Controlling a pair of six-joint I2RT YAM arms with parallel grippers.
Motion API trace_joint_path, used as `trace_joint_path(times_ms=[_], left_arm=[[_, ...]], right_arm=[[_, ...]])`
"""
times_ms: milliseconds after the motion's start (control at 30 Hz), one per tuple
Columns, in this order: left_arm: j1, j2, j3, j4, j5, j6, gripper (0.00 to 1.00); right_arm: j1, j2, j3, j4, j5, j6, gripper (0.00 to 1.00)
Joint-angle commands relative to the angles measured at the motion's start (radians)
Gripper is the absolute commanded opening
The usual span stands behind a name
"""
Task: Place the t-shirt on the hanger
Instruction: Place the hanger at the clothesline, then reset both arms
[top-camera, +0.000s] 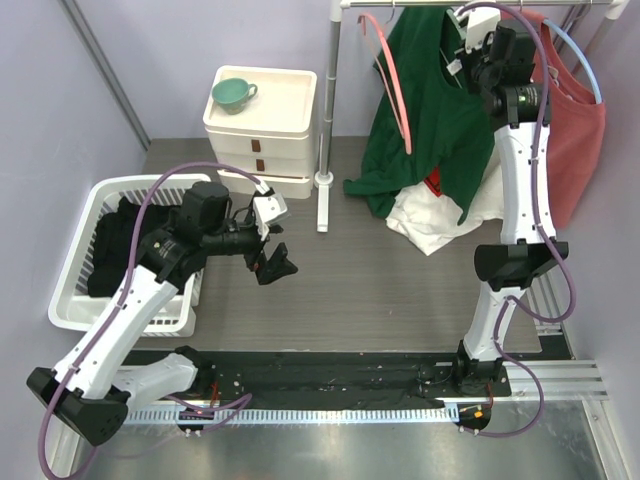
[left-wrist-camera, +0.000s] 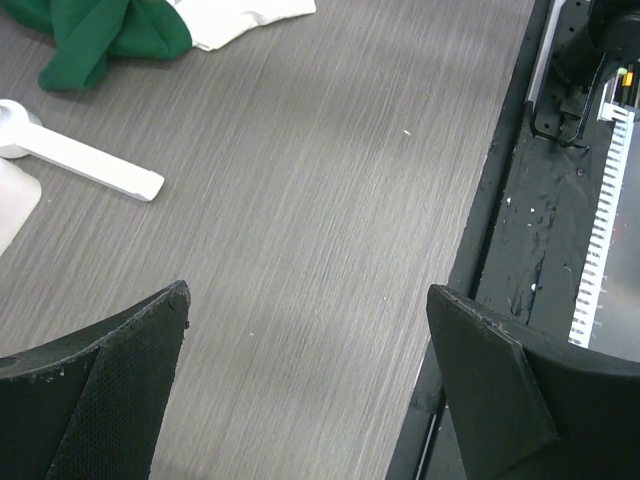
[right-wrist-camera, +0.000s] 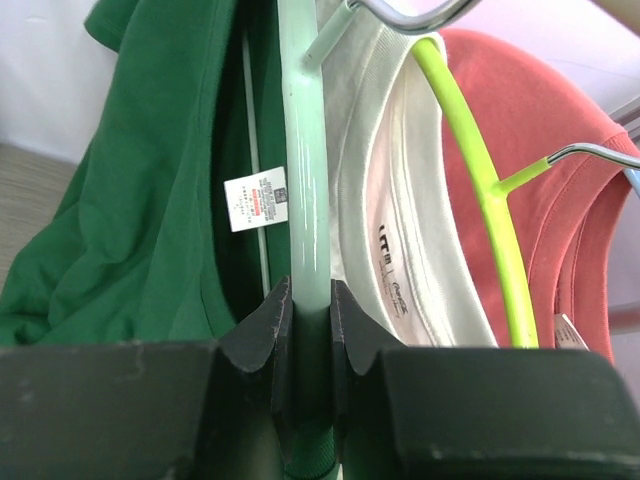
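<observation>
The dark green t-shirt (top-camera: 440, 120) hangs from the rail at the back right, and its lower part trails onto the table. In the right wrist view the t-shirt (right-wrist-camera: 150, 190) shows a white label (right-wrist-camera: 256, 198) inside the neck. The pale mint-green hanger (right-wrist-camera: 303, 180) runs upright beside that label. My right gripper (right-wrist-camera: 309, 300) is shut on the hanger's arm, up at the rail (top-camera: 475, 55). My left gripper (top-camera: 275, 265) is open and empty above the bare table, seen also in the left wrist view (left-wrist-camera: 308, 320). A fold of the t-shirt (left-wrist-camera: 100, 30) lies fairly near it.
A pink hanger (top-camera: 392, 80), a white shirt (top-camera: 440, 215) on a lime-green hanger (right-wrist-camera: 480, 180) and a faded red shirt (top-camera: 575, 130) share the rail. The rack's pole (top-camera: 328, 100) stands mid-table. A white basket (top-camera: 80, 260) of dark clothes and white drawers (top-camera: 262, 120) with a cup (top-camera: 232, 93) stand left.
</observation>
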Motion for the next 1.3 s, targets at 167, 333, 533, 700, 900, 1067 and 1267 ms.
trace_joint_path(times_ms=[167,333,533,700,900,1067,1267], left_arm=[[-0.004,-0.045,-0.028,-0.012,-0.002,-0.009,1.00],[-0.004,-0.070,-0.037,-0.035,-0.027,-0.007,1.00],[0.002,-0.084,-0.042,-0.035,-0.073,-0.056,1.00],[0.080,-0.116,-0.043,-0.007,-0.175,-0.151,1.00],[0.206,-0.185,-0.069,0.030,-0.242,-0.294,1.00],[0.317,-0.163,-0.011,-0.024,-0.205,-0.426,1.00],[0.447,0.001,0.162,-0.245,-0.015,-0.371,1.00]], right_arm=[[0.001,0.062,0.054,0.205,0.038,0.020,0.17],[0.001,-0.019,-0.051,0.181,-0.008,0.029,0.42],[0.001,-0.215,-0.179,0.132,-0.106,0.053,0.71],[0.001,-0.378,-0.215,0.028,-0.157,0.082,0.97],[0.001,-0.550,-0.361,0.014,-0.159,0.072,1.00],[0.001,-0.700,-0.462,-0.083,-0.207,0.070,1.00],[0.003,-0.901,-0.762,-0.267,-0.379,0.059,1.00]])
